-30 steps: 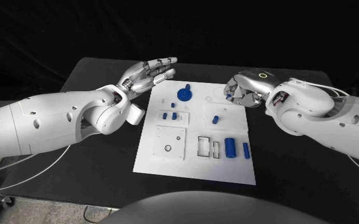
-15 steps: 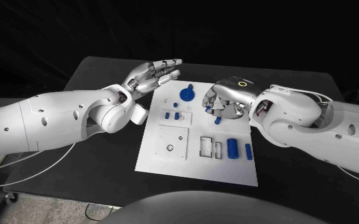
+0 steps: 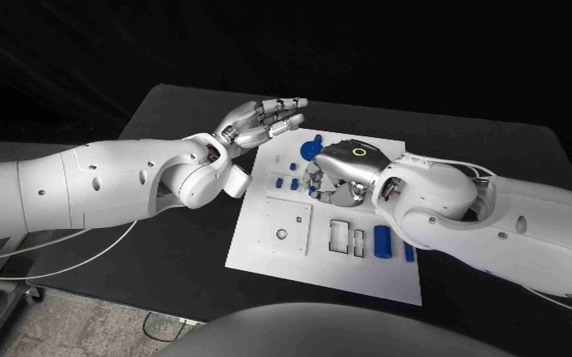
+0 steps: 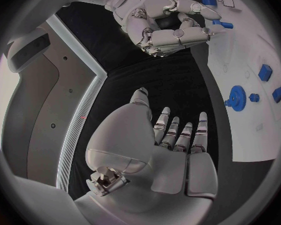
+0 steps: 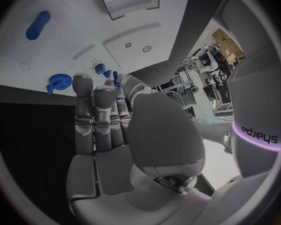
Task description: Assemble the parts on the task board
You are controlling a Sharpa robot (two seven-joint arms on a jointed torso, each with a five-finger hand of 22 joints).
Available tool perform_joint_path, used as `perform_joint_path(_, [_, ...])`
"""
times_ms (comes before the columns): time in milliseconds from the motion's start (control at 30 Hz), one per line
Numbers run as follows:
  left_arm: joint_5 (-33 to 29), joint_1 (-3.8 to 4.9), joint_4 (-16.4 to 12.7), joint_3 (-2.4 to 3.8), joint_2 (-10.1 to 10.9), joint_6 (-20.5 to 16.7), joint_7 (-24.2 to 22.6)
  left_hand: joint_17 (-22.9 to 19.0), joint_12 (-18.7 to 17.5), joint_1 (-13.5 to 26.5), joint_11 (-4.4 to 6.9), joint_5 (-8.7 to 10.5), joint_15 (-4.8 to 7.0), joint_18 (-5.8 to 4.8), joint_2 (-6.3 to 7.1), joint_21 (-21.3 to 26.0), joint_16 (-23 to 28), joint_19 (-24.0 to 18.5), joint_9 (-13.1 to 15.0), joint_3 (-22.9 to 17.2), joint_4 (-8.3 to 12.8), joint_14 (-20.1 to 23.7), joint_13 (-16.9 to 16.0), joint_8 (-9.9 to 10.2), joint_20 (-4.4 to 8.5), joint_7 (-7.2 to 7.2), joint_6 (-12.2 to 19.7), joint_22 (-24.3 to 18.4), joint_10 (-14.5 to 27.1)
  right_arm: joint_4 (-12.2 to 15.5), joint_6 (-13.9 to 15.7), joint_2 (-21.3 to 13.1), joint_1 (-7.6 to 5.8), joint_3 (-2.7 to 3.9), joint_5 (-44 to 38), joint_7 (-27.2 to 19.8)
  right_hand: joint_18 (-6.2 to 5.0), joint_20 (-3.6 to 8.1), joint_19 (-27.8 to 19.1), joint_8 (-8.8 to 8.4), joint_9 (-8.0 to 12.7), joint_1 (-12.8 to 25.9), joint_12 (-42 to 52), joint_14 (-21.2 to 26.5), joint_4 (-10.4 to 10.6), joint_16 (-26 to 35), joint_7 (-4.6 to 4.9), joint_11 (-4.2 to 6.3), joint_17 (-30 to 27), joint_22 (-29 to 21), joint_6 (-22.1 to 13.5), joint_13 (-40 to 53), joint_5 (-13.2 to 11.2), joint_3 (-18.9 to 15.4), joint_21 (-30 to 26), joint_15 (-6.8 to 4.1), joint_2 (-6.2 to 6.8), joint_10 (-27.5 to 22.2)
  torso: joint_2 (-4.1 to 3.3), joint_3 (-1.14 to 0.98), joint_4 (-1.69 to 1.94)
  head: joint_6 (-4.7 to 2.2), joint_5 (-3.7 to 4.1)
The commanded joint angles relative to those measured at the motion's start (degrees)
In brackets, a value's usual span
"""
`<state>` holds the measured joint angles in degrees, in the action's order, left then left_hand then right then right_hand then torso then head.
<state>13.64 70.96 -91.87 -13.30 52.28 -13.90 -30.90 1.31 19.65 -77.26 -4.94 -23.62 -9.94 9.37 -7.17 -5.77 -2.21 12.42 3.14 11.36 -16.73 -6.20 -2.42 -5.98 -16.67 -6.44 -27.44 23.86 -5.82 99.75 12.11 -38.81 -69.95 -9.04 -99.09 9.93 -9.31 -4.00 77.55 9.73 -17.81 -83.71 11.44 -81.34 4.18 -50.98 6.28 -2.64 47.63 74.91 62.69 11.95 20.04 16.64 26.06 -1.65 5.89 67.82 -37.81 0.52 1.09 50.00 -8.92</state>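
Head view first: the flat white rectangular task board [image 3: 269, 254] is taken as the landmark, lying on the matte black table [image 3: 143, 241]. The silver left hand [image 3: 264, 121] is held above the table just off the board's far left corner, fingers straight and apart, nothing in it; it is judged to be parked there so that the board is left free. The silver right hand [image 3: 337, 177] is poised over the board's far middle with its fingers curled downward, and a small blue peg [image 3: 313, 192] is glimpsed at its fingertips; whether that peg is pinched cannot be told. A blue toothed gear wheel [image 3: 310, 147] sits at the board's far edge, two small blue blocks [image 3: 286, 183] lie left of the right hand, and a blue cylinder [image 3: 382, 242] lies in the board's near right part beside open rectangular slots.

Left wrist view: the left hand [image 4: 172, 135] is seen flat and spread, clear of the board [image 4: 240, 130], where the gear wheel [image 4: 237, 97] and blocks [image 4: 270, 82] rest. The right hand [image 4: 168, 27] is seen curled above the board.

Right wrist view: the right hand [image 5: 106, 110] is shown with fingers extended close together toward the board [image 5: 72, 40], their tips near the blocks [image 5: 103, 71] and just beside the gear wheel [image 5: 58, 81]. No part is plainly enclosed, so its grasp is left undecided. The cylinder [image 5: 38, 25] lies well apart.
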Motion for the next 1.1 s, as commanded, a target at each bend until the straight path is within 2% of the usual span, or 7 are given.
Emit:
perform_joint_path(33, [-1.6, -0.08, -0.3, 0.02, 0.0, 0.7, -0.5, 0.0, 0.2, -0.2, -0.18, -0.18, 0.49, 0.18, -0.61, 0.1, 0.0, -0.2, 0.0, 0.4, 0.0, 0.1, -0.1, -0.3, -0.07, -0.3, 0.1, -0.2, -0.1, -1.4, -1.0, 1.3, 1.04, 0.02, -2.4, 0.1, 0.28, -0.03, -0.3, -0.34, 0.0, -0.8, -0.1, 0.4, -0.5, 0.4, 0.14, -0.13, -0.1, 1.1, -0.3, -0.1, -0.1, 0.0, -0.2, -0.09, -0.25, 0.3, -0.07, -0.02, 0.02, 0.0, -0.53])
perform_joint_path(100, [-1.8, -0.11, -0.2, 0.02, 0.0, 0.7, -0.5, 0.0, 0.2, -0.2, -0.21, -0.2, 0.54, 0.16, -0.66, 0.2, 0.1, -0.3, 0.0, 0.4, 0.0, 0.2, -0.1, -0.3, -0.06, -0.32, 0.1, -0.3, -0.1, -2.3, -0.9, 2.3, 1.73, 0.02, -2.7, 0.0, 0.26, -0.03, -0.4, -0.39, 0.0, -0.9, -0.1, 0.5, -0.6, 0.5, 0.17, -0.14, -0.1, 1.2, -0.3, -0.1, -0.1, 0.1, -0.2, -0.09, -0.2, 0.4, -0.05, -0.04, -0.06, 0.0, -0.78])
perform_joint_path(300, [-2.0, -0.14, -0.1, 0.02, -0.1, 1.0, -0.5, 0.0, 0.3, -0.1, -0.25, -0.26, 0.6, 0.13, -0.79, 0.2, 0.1, -0.3, 0.1, 0.4, 0.1, 0.1, -0.1, -0.4, -0.05, -0.38, -0.1, -0.4, -0.1, -4.0, -0.6, 4.2, 2.99, 0.02, -3.2, -0.3, 0.27, -0.03, -0.4, -0.41, 0.0, -1.0, -0.1, 0.5, -0.7, 0.4, 0.19, -0.14, -0.1, 1.3, -0.3, -0.1, -0.2, 0.1, -0.2, -0.09, -0.17, 0.4, -0.02, -0.03, -0.04, 0.0, -0.71])
perform_joint_path(633, [-2.0, -0.51, 0.3, 0.03, -0.5, 1.3, -0.7, 0.0, 0.1, -0.1, -0.4, -0.3, 0.73, 0.05, -1.13, 0.4, 0.2, -0.8, 0.0, 0.5, 0.1, 0.4, 0.0, -0.4, -0.04, -0.48, 0.2, -1.0, 0.0, -4.8, 0.1, 5.0, 5.14, 0.03, -4.8, -0.4, 0.29, -0.04, -0.4, -0.49, 0.0, -1.1, -0.1, 0.5, -0.9, 0.2, 0.23, -0.14, 0.1, 1.5, -0.2, -0.2, -0.5, 0.1, 0.0, -0.08, -0.1, 0.7, -0.02, -0.06, -0.02, 0.0, -0.8])
perform_joint_path(1100, [-2.0, -0.75, 0.5, 0.03, -0.6, 1.8, -0.5, 0.0, 0.1, -0.1, -0.42, -0.37, 0.75, 0.03, -1.23, 0.4, 0.1, -0.6, 0.0, 0.5, 0.1, 0.3, 0.0, -0.5, -0.04, -0.52, 0.0, -0.7, 0.0, -4.1, 0.1, 4.1, 6.12, 0.03, -5.7, -0.3, 0.29, -0.05, -0.5, -0.59, 0.1, -1.2, -0.1, 0.6, -1.0, 0.2, 0.26, -0.15, 0.1, 1.6, -0.3, -0.2, -0.7, 0.2, 0.0, -0.08, -0.07, 0.7, 0.04, -0.05, -0.05, 0.0, -0.85])
